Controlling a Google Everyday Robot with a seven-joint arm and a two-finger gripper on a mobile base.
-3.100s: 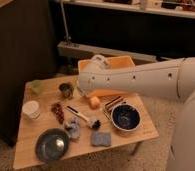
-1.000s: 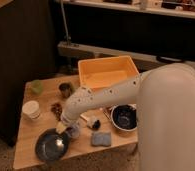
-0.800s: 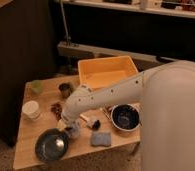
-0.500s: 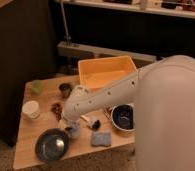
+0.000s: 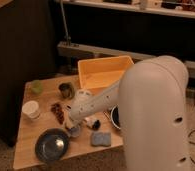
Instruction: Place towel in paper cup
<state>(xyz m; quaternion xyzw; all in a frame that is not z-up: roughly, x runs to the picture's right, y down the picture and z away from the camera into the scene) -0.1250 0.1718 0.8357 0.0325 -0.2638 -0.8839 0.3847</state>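
Towel (image 5: pixel 76 132) check: you're looking at a small, pale grey-white crumpled lump. It shows against the desk (image 5: pixel 26 150) near the front middle. Only its lower edge shows, and you can't make out folds or weave.

Gripper (image 5: pixel 73 127) is down at the desk, right over the towel and covering most of it. The white arm (image 5: pixel 98 102) reaches in from the right, and its bulky body fills the right side of your view. You can't tell whether the jaws are apart, together or clamped on the cloth, nor whether the towel is off the wood.

Paper cup (image 5: pixel 31 109) stands upright near the left edge. It is white with a plain wall, and it is well apart from the towel.

Around the towel:
- Dark round plate (image 5: pixel 52 145) is just to its front-left.
- Blue-grey square pad (image 5: pixel 100 138) lies flat to its right, near but apart.
- Small black-and-white item (image 5: pixel 93 122) sits between the pad and the arm, too small for you to identify.
- Reddish-brown pile (image 5: pixel 57 112) lies between the paper cup and the gripper.

Further back:
- Green cup (image 5: pixel 37 87) is at the back-left corner.
- Dark can (image 5: pixel 66 90) is just beside it to the right.
- Yellow bin (image 5: pixel 103 74) is at the back.
- Dark bowl (image 5: pixel 113 117) is mostly hidden behind the arm.

Any print on the can is too small for you to read.
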